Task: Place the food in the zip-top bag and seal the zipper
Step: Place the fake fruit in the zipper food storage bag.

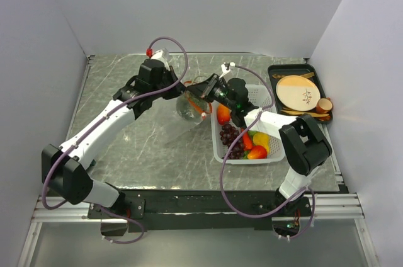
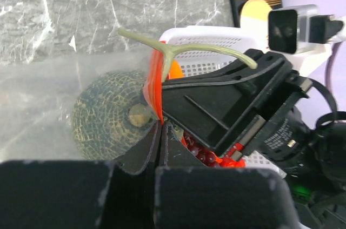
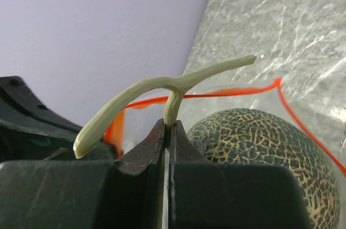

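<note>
The left end effector (image 2: 160, 126) was pressed together on the zipper (image 2: 154, 83), pinching that orange-red strip at the mouth of the clear bag (image 1: 187, 108). The right end effector (image 3: 167, 126) was also closed, its fingers nipping the pale T-shaped stem (image 3: 162, 86) of the dark green netted melon (image 3: 254, 137). The two end effectors met tip to tip above the middle of the desk (image 1: 126, 128), just left of the white basket (image 1: 277, 160).

The melon sat at the bag's mouth. In the left wrist view, most of its rind showed hazily through the plastic. In the right wrist view, the zipper ran behind the stem and down past the melon's right side. Whether the fruit lay wholly inside could not be told. The bag hung below the pinch point, with its lower part resting on the desk.

The other food lay in the basket. The purple grapes (image 1: 232, 138) were near its middle and an orange tomato (image 1: 223, 114) was at the far end. A yellow piece (image 1: 261, 141) and a red piece (image 1: 257, 152) lay toward the near right corner. The right arm reached over the basket.

At the far right a black tray (image 1: 275, 72) held a tan disc (image 1: 297, 90), with a small brown cup (image 1: 324, 104) at its right edge.
</note>
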Robot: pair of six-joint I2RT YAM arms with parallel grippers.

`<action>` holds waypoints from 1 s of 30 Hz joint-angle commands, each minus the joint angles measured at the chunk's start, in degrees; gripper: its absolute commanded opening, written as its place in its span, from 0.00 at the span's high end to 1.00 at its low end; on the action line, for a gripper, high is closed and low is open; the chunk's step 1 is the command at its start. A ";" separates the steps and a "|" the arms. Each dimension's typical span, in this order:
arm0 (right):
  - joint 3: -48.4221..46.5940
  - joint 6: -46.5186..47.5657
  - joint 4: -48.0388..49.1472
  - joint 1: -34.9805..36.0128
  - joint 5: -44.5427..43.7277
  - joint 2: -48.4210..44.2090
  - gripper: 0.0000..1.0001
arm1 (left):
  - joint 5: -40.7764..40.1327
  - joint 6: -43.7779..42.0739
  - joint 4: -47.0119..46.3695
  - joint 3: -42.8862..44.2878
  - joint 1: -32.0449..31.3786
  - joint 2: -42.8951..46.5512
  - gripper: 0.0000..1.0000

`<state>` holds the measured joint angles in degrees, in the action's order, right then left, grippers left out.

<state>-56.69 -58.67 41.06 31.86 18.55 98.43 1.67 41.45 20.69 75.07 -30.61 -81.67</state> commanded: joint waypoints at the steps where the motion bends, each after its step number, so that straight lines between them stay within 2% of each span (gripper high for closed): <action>1: 0.60 -0.82 9.61 0.84 -2.02 -3.07 1.00 | -0.36 0.56 -2.67 0.26 -0.24 2.22 0.99; 5: 2.28 -4.85 18.26 0.84 -0.80 -2.55 1.00 | 1.58 1.70 -4.51 -0.97 -0.24 1.86 0.99; 11: 1.58 -6.80 16.34 1.10 1.67 0.62 1.00 | 0.97 1.35 -6.97 -1.33 -0.33 3.53 0.99; 12: 0.53 -6.63 13.64 1.10 2.19 0.71 1.00 | 0.53 1.35 -7.15 -1.50 -0.33 3.97 0.99; 14: -2.18 -2.77 3.97 1.19 2.37 0.53 0.92 | 0.18 1.44 -7.59 -1.77 -0.33 4.24 0.99; 15: -2.29 -1.72 1.77 1.19 2.37 0.36 0.88 | -0.09 1.44 -7.68 -1.94 -0.33 4.67 0.99; 16: -2.20 0.12 -0.34 1.19 2.11 0.10 0.77 | -0.18 1.35 -7.77 -2.20 -0.33 4.85 0.99; 17: -3.16 1.27 -2.63 1.19 2.11 -0.43 0.71 | -0.44 1.44 -7.77 -2.29 -0.24 5.11 0.99; 18: -3.95 2.85 -4.91 1.10 2.28 -0.70 0.69 | -0.79 1.53 -7.85 -2.56 -0.33 5.38 0.99; 19: -4.48 6.00 -8.76 1.28 2.46 -0.96 0.61 | -1.05 1.44 -8.03 -2.73 -0.24 5.47 0.99; 21: -4.14 7.86 -10.38 1.10 2.46 -2.80 0.53 | -1.49 1.53 -7.68 -2.82 -0.24 5.56 0.99; 22: -3.87 10.22 -11.86 1.10 1.16 -3.76 0.46 | -1.50 1.70 -7.33 -2.73 -0.33 5.38 0.99; 28: -5.27 18.31 -20.11 1.01 -0.53 -10.36 0.32 | -4.22 2.41 -5.83 -3.17 -0.15 5.47 0.99; 30: -4.67 19.73 -22.24 1.01 -3.33 -12.99 0.30 | -4.92 2.58 -5.83 -3.70 -0.24 6.08 0.99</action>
<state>-58.74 -46.06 24.32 32.49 18.72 92.27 -0.69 43.05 17.04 72.16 -30.68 -78.19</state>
